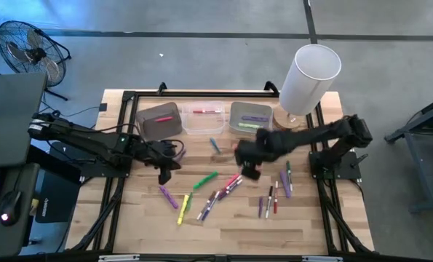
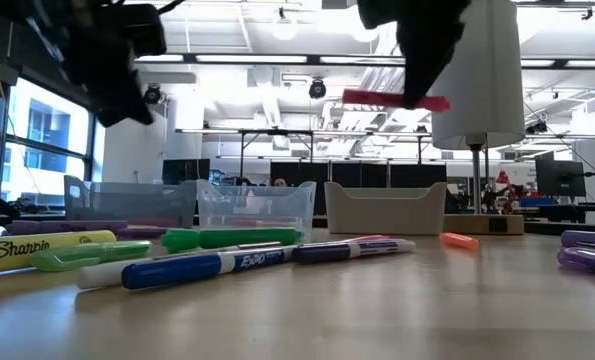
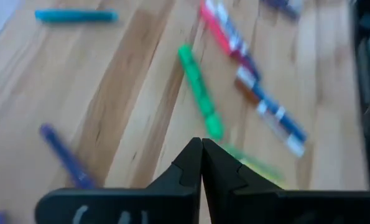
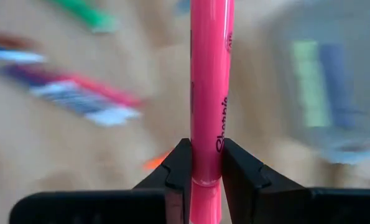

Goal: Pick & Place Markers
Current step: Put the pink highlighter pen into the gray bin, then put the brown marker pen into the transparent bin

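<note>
A pink marker [image 4: 211, 81] is clamped in the right tool [image 4: 204, 163], lifted off the tabletop [image 1: 303, 218] for binning, while the left tool [image 3: 201, 163] hangs clenched and empty.

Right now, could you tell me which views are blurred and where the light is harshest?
Right wrist view: pink Sharpie highlighter sharp, table blurred. Left wrist view: green marker smeared. Low view: ceiling lights backlight both arms into silhouettes. High view: evenly lit.

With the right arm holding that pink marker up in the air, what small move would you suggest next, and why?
Probably carry it toward the bins at the back. The right end effector is shut on the pink marker, lifted clear of the table, with nothing left to grip. The left end effector hovers shut over loose markers.
</note>
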Controlling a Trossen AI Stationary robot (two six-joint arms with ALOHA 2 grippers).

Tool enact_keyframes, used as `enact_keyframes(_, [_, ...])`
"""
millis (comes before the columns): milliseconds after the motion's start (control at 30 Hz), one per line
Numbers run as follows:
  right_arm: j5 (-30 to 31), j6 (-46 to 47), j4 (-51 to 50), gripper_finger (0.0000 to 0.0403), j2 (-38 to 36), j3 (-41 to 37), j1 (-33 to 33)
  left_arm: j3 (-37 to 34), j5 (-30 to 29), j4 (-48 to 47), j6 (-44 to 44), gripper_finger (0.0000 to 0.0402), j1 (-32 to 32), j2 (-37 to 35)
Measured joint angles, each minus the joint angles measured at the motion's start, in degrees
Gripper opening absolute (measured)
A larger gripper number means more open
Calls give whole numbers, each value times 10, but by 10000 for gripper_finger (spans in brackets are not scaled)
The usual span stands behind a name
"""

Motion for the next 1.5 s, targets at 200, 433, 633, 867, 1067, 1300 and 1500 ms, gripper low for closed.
enact_keyframes(200, [46,-137,-4,53,-7,-6,-129,-1,-54,108,-10,89,-1,38])
enact_keyframes(433, [90,-254,72,53,4,-76,-241,15,-101,240,-34,130,-20,108])
enact_keyframes(633, [122,-319,138,67,5,-143,-275,138,-212,155,-41,131,-75,217])
enact_keyframes(867, [128,-327,171,146,4,-184,-286,344,-229,-93,-152,131,-83,367])
enact_keyframes(1067, [110,-302,160,137,-38,-184,-278,506,-165,-285,-264,131,-83,483])
enact_keyframes(1300, [78,-218,112,104,-158,-184,-236,604,-55,-337,-339,131,-83,579])
enact_keyframes(1500, [35,-155,80,83,-266,-184,-192,605,10,-353,-379,131,-84,624])
